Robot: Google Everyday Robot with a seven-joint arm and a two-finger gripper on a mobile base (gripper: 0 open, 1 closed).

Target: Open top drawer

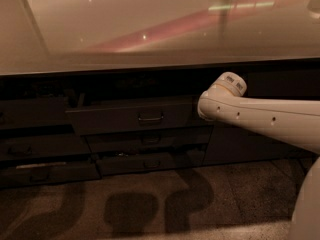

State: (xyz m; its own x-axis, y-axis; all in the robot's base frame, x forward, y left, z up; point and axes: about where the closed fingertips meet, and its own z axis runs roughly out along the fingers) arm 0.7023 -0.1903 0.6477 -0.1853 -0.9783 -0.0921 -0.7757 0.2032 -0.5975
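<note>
1. One white arm (260,116) reaches in from the right edge of the view, just below the front edge of the bench (150,29), and ends in a rounded joint with a pale cap.
2. The gripper is hidden beyond that joint, by the right end of the top drawer (115,119). Whether it is wide, narrow or holding anything cannot be told.
3. The top drawer sits under the middle of the bench's front edge. Its dark front stands forward of the fronts beside it, with a dark gap above.
4. A small bail handle (150,118) hangs at the centre of that front, well left of the arm's end and untouched.
5. Two shallower drawers (150,140) lie stacked beneath it, and a plain cabinet door (240,144) stands toward the bench's right corner.
6. Shadows fall across the speckled floor (240,194) in front of the bench.
</note>
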